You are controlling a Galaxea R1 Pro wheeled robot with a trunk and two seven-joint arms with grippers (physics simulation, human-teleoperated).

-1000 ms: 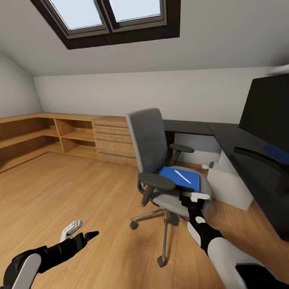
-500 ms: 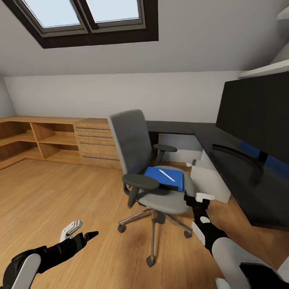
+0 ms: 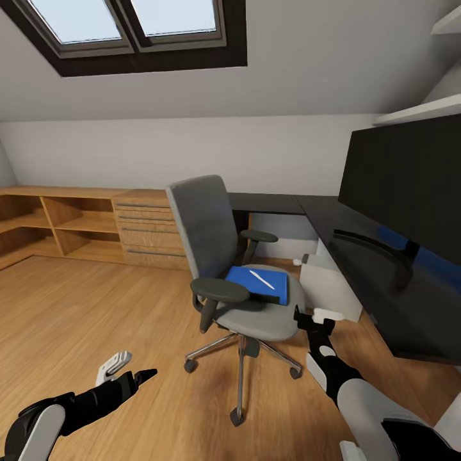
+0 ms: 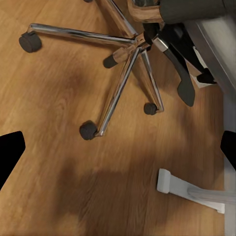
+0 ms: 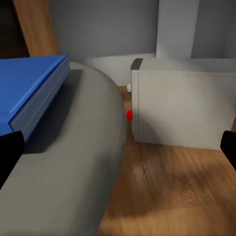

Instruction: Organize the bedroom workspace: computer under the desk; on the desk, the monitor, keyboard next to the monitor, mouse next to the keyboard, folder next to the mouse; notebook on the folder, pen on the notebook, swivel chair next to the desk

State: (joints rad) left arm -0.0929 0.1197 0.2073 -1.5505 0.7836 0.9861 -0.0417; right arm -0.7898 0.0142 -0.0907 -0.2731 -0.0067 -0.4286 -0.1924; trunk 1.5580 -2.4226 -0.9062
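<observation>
**Right gripper at the seat edge, folder on the chair**

While my right gripper (image 3: 318, 315) hangs just beside the front corner of the chair (image 3: 221, 256) seat, its two fingers stand spread apart with nothing between them; in the right wrist view the dark fingertips (image 5: 10, 150) sit at opposite edges of the frame, wide apart. Through that same camera I see the grey seat cushion close up, the blue folder (image 5: 27, 96) lying flat on it, and beyond the seat the light grey computer (image 5: 184, 105) standing on the wood floor (image 5: 172, 196) with its small red light facing me.

From the head view, the folder (image 3: 259, 283) lies on the seat toward its rear, and the pen (image 3: 262, 279) lies on top of it at a slant. I cannot make out a dark book under the pen. The computer (image 3: 330, 282) stands beneath the desk (image 3: 333, 224), just past the chair. The monitor (image 3: 403, 186) stands on the desk top at my right, its curved foot on the black surface.

My left gripper (image 3: 125, 368) is low and well apart from the chair, over bare floor, fingers parted and empty. Its wrist camera looks down on the chrome chair base (image 4: 118, 59) with its castors on the boards.

Behind the chair, a wooden dresser (image 3: 150, 227) and open shelves (image 3: 57, 224) run along the wall under the skylight (image 3: 128, 25).
</observation>
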